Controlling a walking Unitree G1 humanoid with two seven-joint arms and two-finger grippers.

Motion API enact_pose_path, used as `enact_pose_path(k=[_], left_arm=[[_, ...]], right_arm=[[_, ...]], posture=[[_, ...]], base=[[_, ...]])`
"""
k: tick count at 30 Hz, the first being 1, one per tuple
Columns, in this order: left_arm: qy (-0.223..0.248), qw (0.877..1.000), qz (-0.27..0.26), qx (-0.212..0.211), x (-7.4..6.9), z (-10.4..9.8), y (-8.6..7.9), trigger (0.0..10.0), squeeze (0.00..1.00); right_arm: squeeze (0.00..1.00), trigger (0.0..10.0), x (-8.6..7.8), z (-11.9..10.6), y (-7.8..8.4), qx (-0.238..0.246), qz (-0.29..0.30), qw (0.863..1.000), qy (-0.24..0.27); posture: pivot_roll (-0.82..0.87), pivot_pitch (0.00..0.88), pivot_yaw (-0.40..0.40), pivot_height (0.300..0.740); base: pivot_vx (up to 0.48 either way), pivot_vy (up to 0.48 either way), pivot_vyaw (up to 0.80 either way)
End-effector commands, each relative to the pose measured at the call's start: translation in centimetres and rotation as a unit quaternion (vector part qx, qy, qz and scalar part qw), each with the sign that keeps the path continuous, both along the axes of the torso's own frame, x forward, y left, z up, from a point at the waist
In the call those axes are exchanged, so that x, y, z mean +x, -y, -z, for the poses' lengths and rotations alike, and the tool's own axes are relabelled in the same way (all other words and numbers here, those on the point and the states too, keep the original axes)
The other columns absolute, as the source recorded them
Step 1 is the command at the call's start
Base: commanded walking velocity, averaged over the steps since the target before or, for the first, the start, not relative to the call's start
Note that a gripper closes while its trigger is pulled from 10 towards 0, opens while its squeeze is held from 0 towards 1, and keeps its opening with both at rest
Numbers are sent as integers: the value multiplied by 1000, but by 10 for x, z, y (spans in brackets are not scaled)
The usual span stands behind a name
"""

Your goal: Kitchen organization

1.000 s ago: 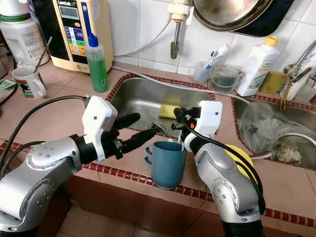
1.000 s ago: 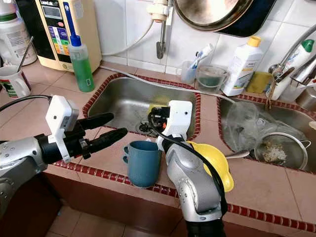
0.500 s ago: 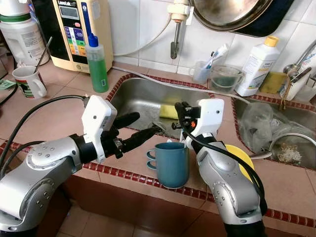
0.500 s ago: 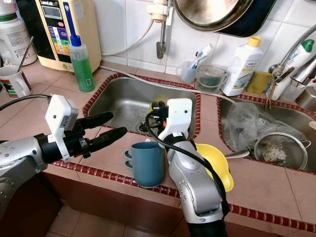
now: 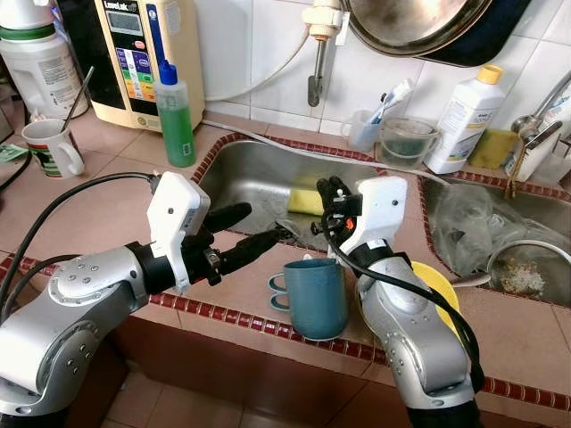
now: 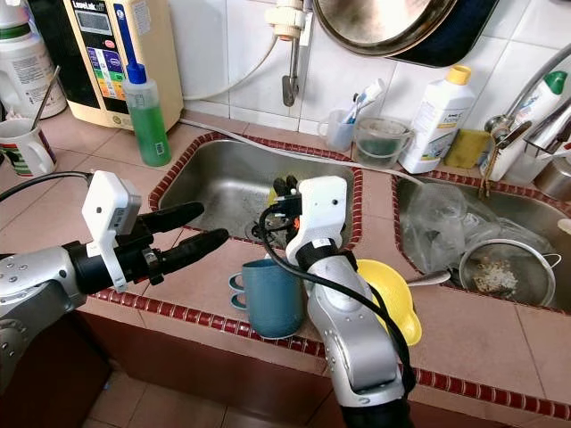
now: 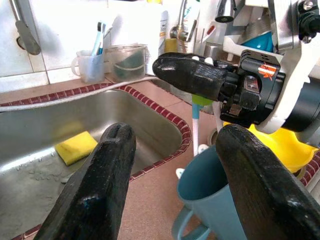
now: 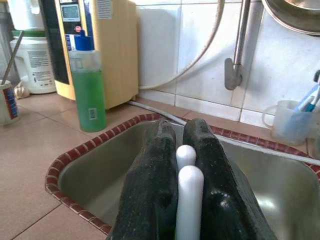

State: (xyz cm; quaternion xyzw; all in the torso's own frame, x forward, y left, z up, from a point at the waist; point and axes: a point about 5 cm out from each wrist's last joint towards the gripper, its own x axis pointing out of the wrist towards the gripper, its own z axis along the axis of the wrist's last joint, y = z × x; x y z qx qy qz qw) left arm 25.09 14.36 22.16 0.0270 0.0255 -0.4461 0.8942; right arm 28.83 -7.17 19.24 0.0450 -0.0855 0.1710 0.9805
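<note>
A blue mug (image 5: 317,297) stands on the tiled counter's front edge, handle toward my left. My right gripper (image 5: 328,192) hovers just above and behind it, shut on a white toothbrush (image 7: 195,127) whose lower end hangs down behind the mug. In the right wrist view two white rounded handle ends (image 8: 189,200) show between the closed fingers (image 8: 155,190). My left gripper (image 5: 254,227) is open beside the mug's left, its fingers pointing at it and apart from it. A yellow sponge (image 5: 303,201) lies in the sink (image 5: 250,174).
A yellow bowl (image 6: 393,294) sits behind my right arm. A green soap bottle (image 5: 176,111), a white mug (image 5: 52,147) and a water machine (image 5: 134,53) stand at the back left. A toothbrush cup (image 5: 368,125), a white bottle (image 5: 464,120) and the cluttered right sink (image 5: 522,267) are beyond.
The blue mug has slid a little to the right along the counter edge, and my right gripper has shifted slightly up with the toothbrush. My left arm has stayed put.
</note>
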Motion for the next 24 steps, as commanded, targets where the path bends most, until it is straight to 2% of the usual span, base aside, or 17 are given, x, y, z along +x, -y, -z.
enact_pose_path(k=[1,17,24], left_arm=[[10,1000,1,-1,1,-5,1,10000,0],[5,1000,4,-5,-1,-5,3,10000,0],[8,1000,2,-6,0,-6,2,10000,0]], right_arm=[[0,10000,1,0,3,-2,8,1000,5],[0,10000,1,-1,5,-10,19,999,27],[0,10000,-1,4,2,-5,15,1000,18]], posture=[[-54,19,-64,740],[-54,19,-62,740],[-54,19,-61,740]], base=[[0,0,0],[0,0,0],[0,0,0]])
